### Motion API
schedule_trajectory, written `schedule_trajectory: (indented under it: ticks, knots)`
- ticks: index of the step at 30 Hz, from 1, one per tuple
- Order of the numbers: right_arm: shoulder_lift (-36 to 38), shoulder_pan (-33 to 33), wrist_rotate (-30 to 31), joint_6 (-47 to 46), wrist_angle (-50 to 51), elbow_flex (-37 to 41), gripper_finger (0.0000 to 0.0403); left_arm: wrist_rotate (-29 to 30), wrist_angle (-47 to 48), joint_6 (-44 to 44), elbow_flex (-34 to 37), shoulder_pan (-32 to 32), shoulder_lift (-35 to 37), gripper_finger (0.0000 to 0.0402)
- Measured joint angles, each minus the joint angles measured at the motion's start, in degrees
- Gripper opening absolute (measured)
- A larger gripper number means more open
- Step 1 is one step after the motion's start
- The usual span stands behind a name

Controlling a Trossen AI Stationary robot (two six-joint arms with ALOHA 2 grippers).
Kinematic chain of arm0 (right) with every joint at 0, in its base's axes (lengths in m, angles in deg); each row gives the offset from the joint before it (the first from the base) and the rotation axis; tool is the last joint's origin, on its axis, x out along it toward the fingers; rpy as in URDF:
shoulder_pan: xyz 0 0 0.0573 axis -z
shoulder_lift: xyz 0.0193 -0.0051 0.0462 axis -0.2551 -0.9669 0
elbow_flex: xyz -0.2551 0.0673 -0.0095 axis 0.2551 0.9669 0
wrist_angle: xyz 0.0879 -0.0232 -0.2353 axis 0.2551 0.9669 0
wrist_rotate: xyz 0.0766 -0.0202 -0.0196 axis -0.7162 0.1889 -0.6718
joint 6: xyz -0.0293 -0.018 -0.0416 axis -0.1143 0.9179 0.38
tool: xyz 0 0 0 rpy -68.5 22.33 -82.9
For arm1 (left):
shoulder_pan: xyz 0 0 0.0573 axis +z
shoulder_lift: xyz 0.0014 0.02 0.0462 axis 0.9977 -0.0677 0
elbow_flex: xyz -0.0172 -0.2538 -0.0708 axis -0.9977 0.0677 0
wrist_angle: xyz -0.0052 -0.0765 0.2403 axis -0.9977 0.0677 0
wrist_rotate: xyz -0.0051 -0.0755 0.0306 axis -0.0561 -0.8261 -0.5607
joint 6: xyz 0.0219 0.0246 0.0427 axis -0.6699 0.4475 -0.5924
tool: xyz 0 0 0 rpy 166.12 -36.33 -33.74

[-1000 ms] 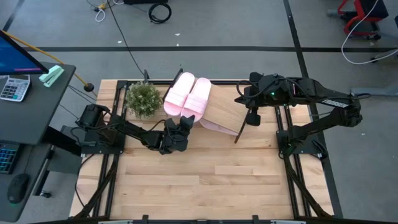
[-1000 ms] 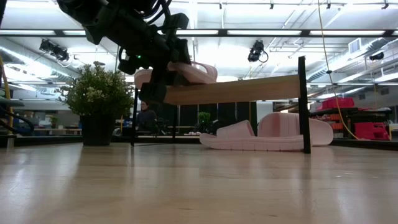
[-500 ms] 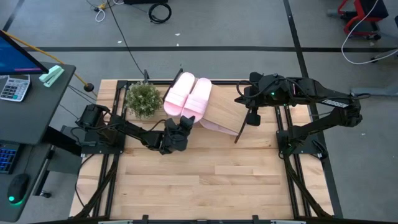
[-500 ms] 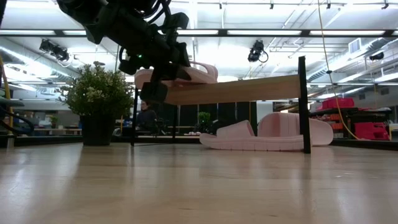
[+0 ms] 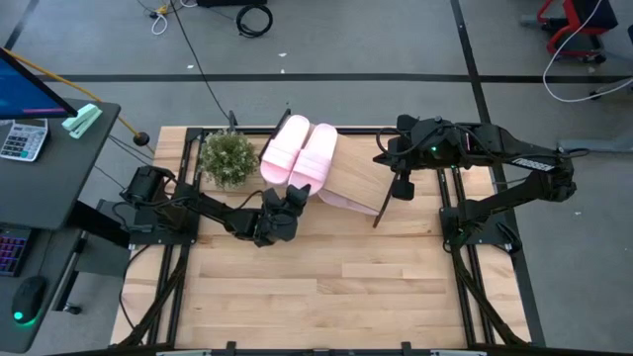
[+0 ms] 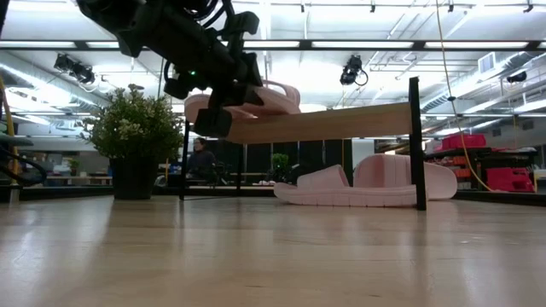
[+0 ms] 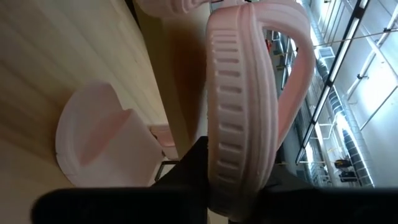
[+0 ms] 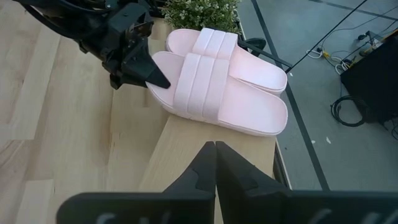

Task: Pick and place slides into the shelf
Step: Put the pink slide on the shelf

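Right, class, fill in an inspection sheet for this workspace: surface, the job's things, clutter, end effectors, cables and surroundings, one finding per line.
Surface: butcher-block table, front half bare.
Job's things: two slides side by side on the slanted shelf; two more slides on the table under it.
Clutter: potted plant beside the shelf.
End effectors: left end effector at the toe end of the nearer shelf slide, shut on it; right end effector hovers over the shelf's free end, fingers closed, empty.
Cables: cables on the floor beyond the table.
Surroundings: desk with calculator to the left.
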Motion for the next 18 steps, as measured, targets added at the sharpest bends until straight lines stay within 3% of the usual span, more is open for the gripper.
schedule_trajectory:
  ticks: [7,18]
  knots:
    - [0.00,0.00,0.00,0.02,0.00,0.00,0.0009,0.17,-0.05,1.18,0.00,-0.33,0.00,0.0138]
    - [0.00,-0.02,0.00,0.02,0.00,0.00,0.0011,1.14,0.55,0.61,0.00,-0.17,0.00,0.0177]
